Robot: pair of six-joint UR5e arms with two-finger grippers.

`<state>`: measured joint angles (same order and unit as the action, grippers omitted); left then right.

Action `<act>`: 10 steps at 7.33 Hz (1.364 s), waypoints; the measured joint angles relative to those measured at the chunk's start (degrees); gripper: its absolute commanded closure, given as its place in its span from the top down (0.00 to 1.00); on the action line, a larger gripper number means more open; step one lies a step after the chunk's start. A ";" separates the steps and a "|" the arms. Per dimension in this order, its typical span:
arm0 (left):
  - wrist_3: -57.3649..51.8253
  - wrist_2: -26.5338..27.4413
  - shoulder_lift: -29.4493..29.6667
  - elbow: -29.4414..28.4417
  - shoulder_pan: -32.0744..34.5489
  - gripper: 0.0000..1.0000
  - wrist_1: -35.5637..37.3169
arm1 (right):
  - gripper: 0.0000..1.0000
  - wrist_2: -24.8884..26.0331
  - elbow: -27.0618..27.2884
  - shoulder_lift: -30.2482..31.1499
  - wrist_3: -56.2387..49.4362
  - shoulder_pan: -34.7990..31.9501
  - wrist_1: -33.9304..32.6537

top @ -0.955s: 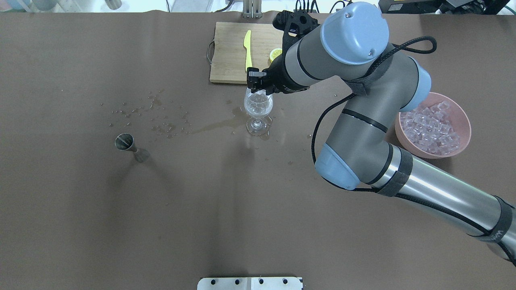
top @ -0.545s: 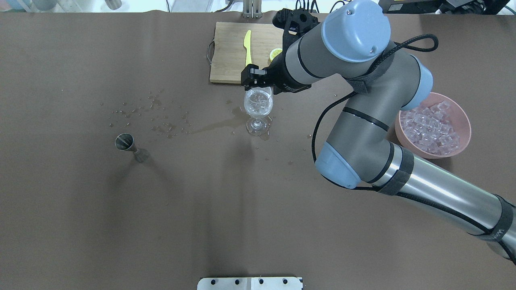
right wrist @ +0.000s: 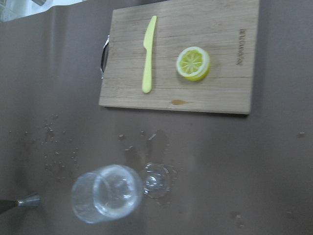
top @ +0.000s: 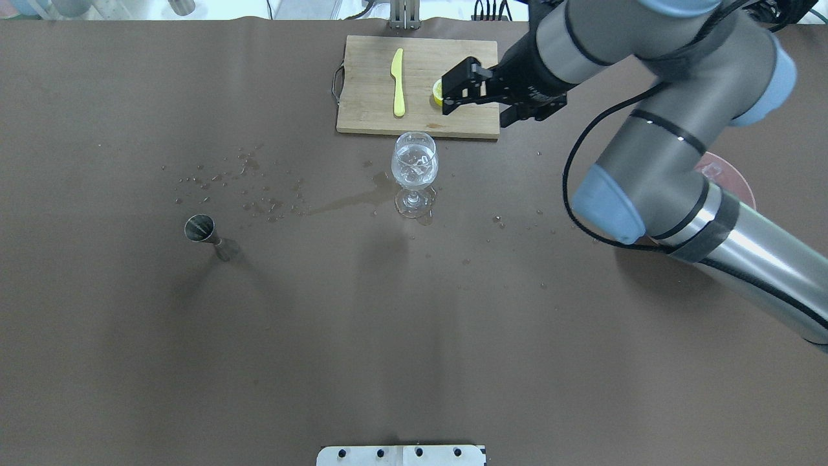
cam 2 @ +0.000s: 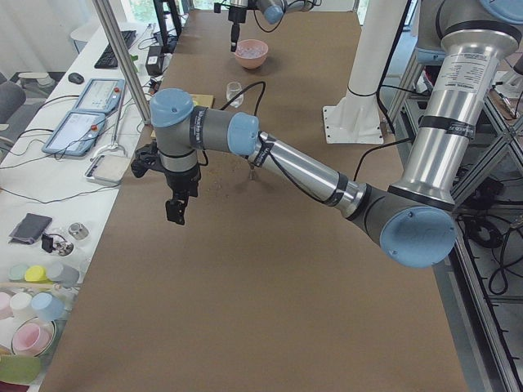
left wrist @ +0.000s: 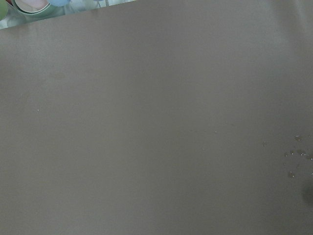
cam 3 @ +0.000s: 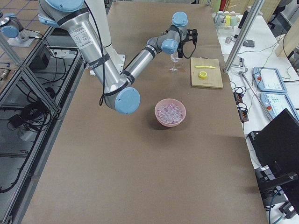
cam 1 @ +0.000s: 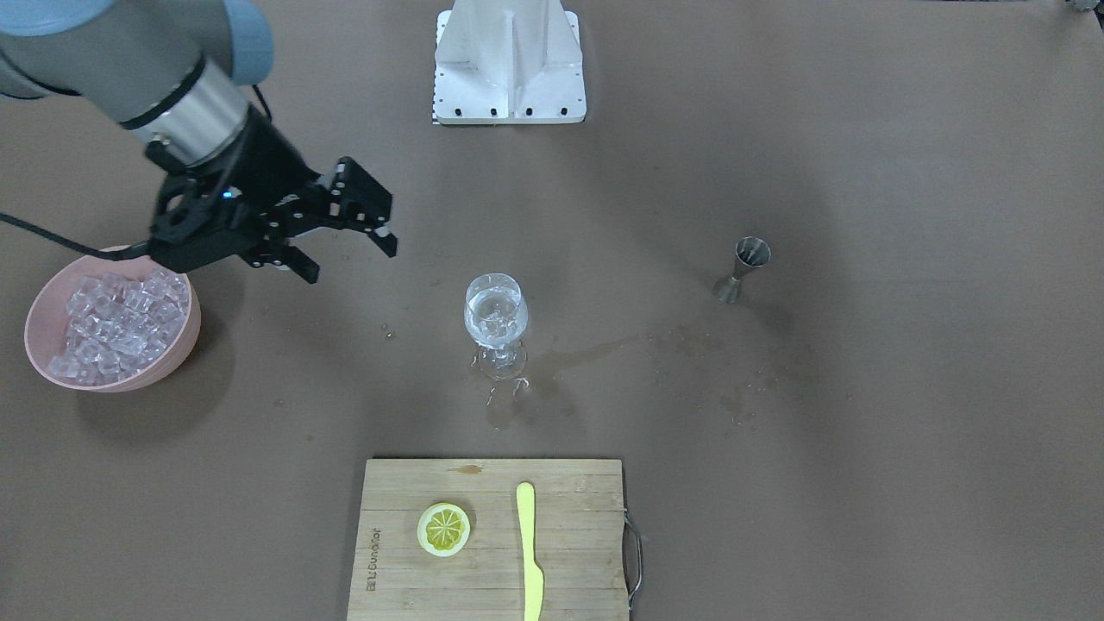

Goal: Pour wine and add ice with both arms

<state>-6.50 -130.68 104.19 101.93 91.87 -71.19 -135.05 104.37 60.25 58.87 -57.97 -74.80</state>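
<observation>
Since the wine glass (cam 1: 495, 312) already holds wine (cam 1: 500, 333) and some ice (cam 1: 489, 318), the task looks nearly done. The right end effector (cam 1: 352, 260) hangs wide open and empty between glass and pink bowl (cam 1: 129, 382); the left end effector is also empty, though how far open it is cannot be told.

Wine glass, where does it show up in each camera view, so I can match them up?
Front-facing: wine glass at centre, above the cutting board.
Overhead: centre top, just below the board.
Exterior left: tiny, far top.
Exterior right: upper middle, left of the board.
Left wrist: not in it.
Right wrist: lower left, below the board.
Shared landmark: the cutting board.
</observation>
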 measured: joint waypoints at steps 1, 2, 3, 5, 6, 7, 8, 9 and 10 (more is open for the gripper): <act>0.02 0.02 -0.65 -0.03 0.11 0.98 -0.35 | 1.00 -4.11 0.28 4.62 -6.83 -5.07 -0.13; -0.04 0.03 -0.97 -0.05 0.16 0.98 -0.67 | 1.00 -5.97 -0.99 8.50 -14.79 -9.34 -0.55; -0.24 0.03 -1.83 -0.30 0.25 0.98 -2.32 | 1.00 -6.58 -4.28 11.13 -24.07 -13.53 -1.83; -0.31 0.12 -4.23 -2.68 0.31 0.98 -8.03 | 1.00 -5.92 -11.31 13.94 -42.78 -21.46 -7.91; -0.35 0.17 -4.99 -4.45 0.31 0.98 -9.47 | 1.00 -4.74 -13.40 14.58 -50.31 -24.61 -12.92; -0.38 0.21 -5.50 -5.80 0.30 0.98 -10.07 | 1.00 -2.79 -14.50 15.64 -56.21 -26.66 -17.69; -0.36 0.23 -6.11 -6.95 0.31 0.98 -10.49 | 1.00 -1.35 -15.01 17.43 -60.19 -28.04 -20.46; -0.25 0.21 -6.94 -7.99 0.31 0.98 -10.91 | 1.00 -0.79 -15.04 19.65 -61.98 -29.06 -21.45; -0.08 0.08 -8.29 -8.64 0.32 0.98 -11.31 | 1.00 -0.50 -14.88 21.68 -62.64 -29.68 -21.65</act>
<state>-6.57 -130.60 95.90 93.29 92.19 -82.49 -135.55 89.49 81.93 -3.77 -87.65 -96.46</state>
